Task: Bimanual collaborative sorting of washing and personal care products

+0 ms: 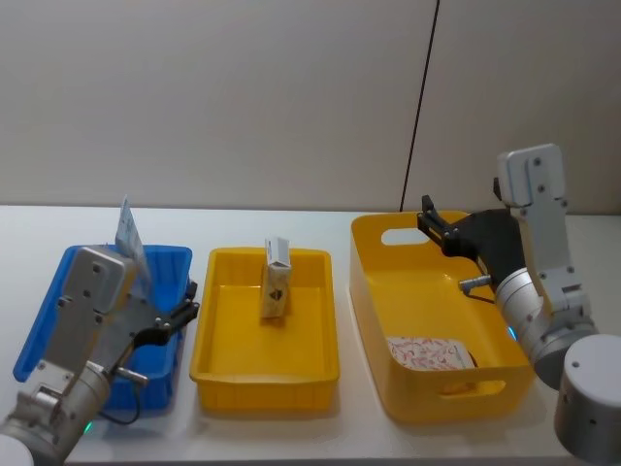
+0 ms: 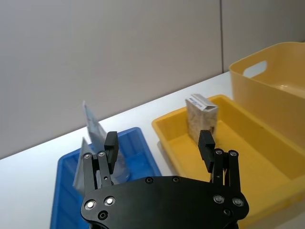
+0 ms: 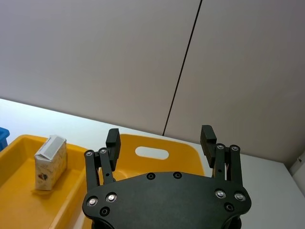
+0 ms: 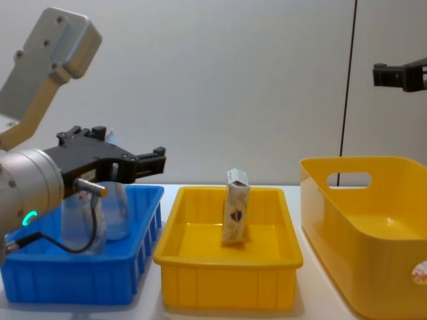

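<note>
1. Left claw (image 1: 187, 303): in the lower left of the head view, over the right part of the blue rectangular plastic bin (image 1: 165, 257). The fingers are apart with nothing between them.
2. Right claw (image 1: 432, 221): right of centre in the head view, raised above the far end of the deep yellow plastic bin with handle cut-outs (image 1: 369, 282). The fingers are apart and empty.
3. Small white carton with dark print (image 1: 277, 282): at frame centre, upright in the shallow yellow plastic tray (image 1: 262, 374), near its far wall and apart from both claws.
4. Pale-blue translucent squeeze tubes (image 1: 129, 238): upright in the blue bin, at left.
5. Flat red-patterned packet (image 1: 427, 352): lying on the deep bin's floor, at lower right.
6. White bench (image 1: 291, 427): carries all three containers side by side.
</note>
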You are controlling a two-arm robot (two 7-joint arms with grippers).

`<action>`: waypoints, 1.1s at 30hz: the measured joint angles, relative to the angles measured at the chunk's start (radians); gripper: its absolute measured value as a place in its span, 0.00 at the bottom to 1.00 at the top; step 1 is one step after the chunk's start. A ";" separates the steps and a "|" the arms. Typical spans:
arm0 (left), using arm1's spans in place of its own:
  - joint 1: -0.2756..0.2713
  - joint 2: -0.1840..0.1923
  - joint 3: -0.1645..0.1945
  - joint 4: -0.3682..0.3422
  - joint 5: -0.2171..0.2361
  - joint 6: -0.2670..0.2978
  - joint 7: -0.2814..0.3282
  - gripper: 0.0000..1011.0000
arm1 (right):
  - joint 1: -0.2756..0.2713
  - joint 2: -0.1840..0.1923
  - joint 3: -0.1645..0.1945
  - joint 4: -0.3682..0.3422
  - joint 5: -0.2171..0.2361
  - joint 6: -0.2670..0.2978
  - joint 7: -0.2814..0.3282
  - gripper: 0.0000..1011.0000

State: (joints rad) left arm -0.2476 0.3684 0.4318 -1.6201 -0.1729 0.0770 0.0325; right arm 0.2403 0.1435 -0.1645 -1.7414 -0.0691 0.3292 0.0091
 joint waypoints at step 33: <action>-0.067 -0.051 -0.126 0.138 -0.034 0.109 0.041 0.99 | -0.002 0.004 -0.002 -0.002 -0.002 -0.012 0.004 0.99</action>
State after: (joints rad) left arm -0.3146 0.3176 0.3062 -1.4820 -0.2070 0.1862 0.0733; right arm 0.2382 0.1470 -0.1665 -1.7434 -0.0713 0.3174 0.0130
